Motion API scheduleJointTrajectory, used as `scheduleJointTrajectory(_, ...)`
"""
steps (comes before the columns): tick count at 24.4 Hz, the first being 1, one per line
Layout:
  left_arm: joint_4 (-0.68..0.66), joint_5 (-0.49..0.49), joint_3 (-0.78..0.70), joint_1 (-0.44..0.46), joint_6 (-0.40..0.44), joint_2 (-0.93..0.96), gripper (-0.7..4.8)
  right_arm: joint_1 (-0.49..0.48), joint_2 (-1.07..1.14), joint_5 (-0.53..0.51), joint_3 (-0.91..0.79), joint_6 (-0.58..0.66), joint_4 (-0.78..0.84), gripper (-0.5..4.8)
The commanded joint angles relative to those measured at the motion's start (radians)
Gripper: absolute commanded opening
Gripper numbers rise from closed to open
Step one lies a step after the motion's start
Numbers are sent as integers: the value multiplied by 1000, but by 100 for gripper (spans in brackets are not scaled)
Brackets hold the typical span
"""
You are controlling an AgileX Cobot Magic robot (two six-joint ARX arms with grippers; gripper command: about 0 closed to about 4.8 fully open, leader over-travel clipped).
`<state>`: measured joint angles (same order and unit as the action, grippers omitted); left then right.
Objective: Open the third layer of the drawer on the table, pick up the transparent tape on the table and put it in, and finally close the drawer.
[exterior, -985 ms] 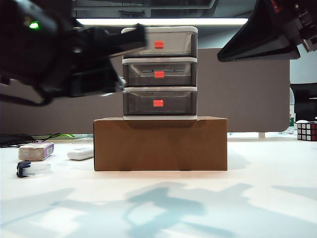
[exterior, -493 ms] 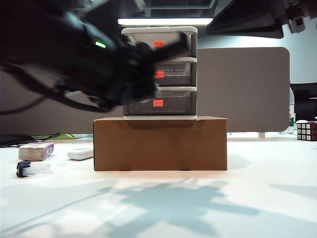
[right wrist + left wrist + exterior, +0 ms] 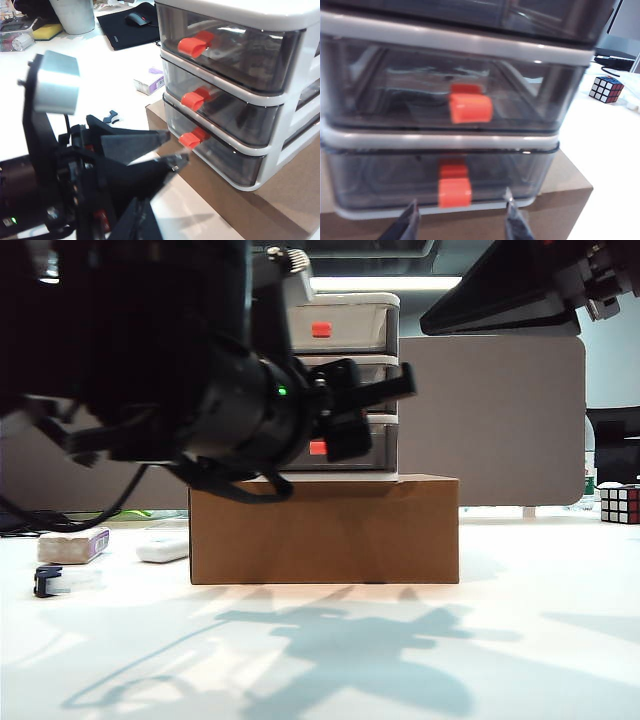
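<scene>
Now, far left on the wide white tabletop (image 3: 520, 640) sits the tiny clear tape roll with its dark blue-black end (image 3: 50, 582), untouched, just in front of a whitish block with a purple label (image 3: 72, 545) and near a white bar-shaped object (image 3: 162, 550). It looks light and a bit slick, so it probably wants a pinch across its flat sides when its turn comes.

Moving along, the left gripper (image 3: 462, 220) is squared up to the white-framed three-tier drawer unit (image 3: 345, 310) perched on a brown cardboard box (image 3: 325, 530). Its fingers stand apart, straddling the small red-orange tab (image 3: 454, 192) of the lowest smoky grey drawer (image 3: 385, 175), which is shut. That tab is the only handhold: small, stiff plastic, easy to slip off. The whole unit looks light and could slide on the cardboard if the pull is sharp.

Over on the right, the right gripper (image 3: 165, 147) hangs up high beside the unit, fingers shut, holding nothing. A colourful puzzle cube (image 3: 620, 505) sits at the far right edge.
</scene>
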<state>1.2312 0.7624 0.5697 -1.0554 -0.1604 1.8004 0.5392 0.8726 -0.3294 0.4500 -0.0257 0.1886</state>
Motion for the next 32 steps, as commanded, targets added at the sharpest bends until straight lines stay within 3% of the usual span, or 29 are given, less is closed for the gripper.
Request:
scheduleJointTrajectory(1,7,47,45,-2,78,24,210,1,10,7,4,-7,23,-5)
scheduleJointTrajectory(9,5,71,78,14,109,70,209,1,28,16,4,-5,51,-5)
scheduleJointTrajectory(18,5,32,98,55,145,83,205,2,84,13,3,-5,104,-5)
scheduleJointTrajectory(21,6,22,104,68,153,83,145,2,85,13,3,-5,105,-5)
scheduleJointTrajectory(24,3,19,108,68,153,83,139,2,85,13,3,-5,107,-5)
scheduleJointTrajectory(30,-3,19,108,69,153,83,47,2,85,14,3,-5,113,-5)
scheduleJointTrajectory(32,-6,19,108,69,153,83,41,2,93,13,4,-4,145,-5)
